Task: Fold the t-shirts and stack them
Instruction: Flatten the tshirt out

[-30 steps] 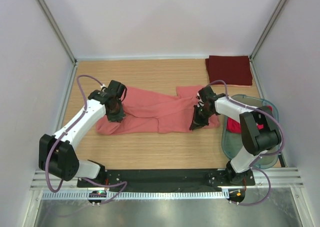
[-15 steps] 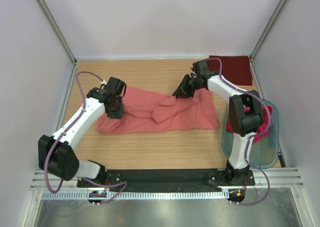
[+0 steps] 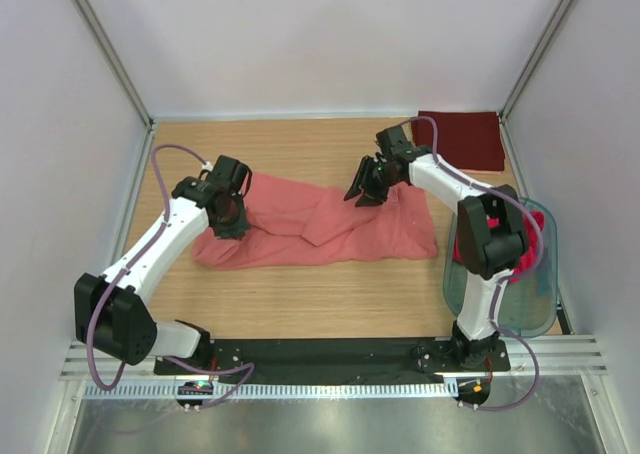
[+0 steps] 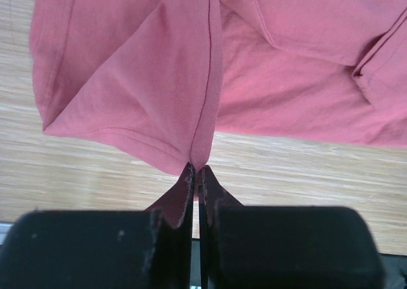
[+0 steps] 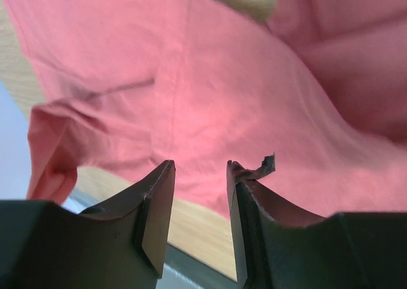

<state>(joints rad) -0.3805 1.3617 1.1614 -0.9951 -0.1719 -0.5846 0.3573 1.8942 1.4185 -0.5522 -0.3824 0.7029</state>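
One dark maroon cloth t-shirt (image 3: 462, 139) lies folded into a neat flat rectangle on the wooden worktop (image 3: 300, 294), just beyond the far end of the translucent greenish plastic tub (image 3: 535, 314). By the look of it, that shirt is finished and marks where the stack begins.

The salmon-pink cloth t-shirt (image 3: 320, 224) lies just left of the tub, stretched out sideways, rumpled and partly doubled over itself. It is not yet a tidy fold. The left gripper (image 4: 194, 174) is pinched tight on a corner of this shirt at the end farthest from the tub, the cloth hanging from its closed fingertips. The right gripper (image 5: 200, 174) hangs over the shirt's far edge, on the half nearer the tub, its jaws apart with nothing between them; whether it touches the cloth I cannot tell.

Brighter red-pink shirts (image 3: 533, 246) lie bunched inside the tub, unfolded.

I judge the task to be at an early stage: one shirt done, one mid-fold, and the tub's shirts all left to do.
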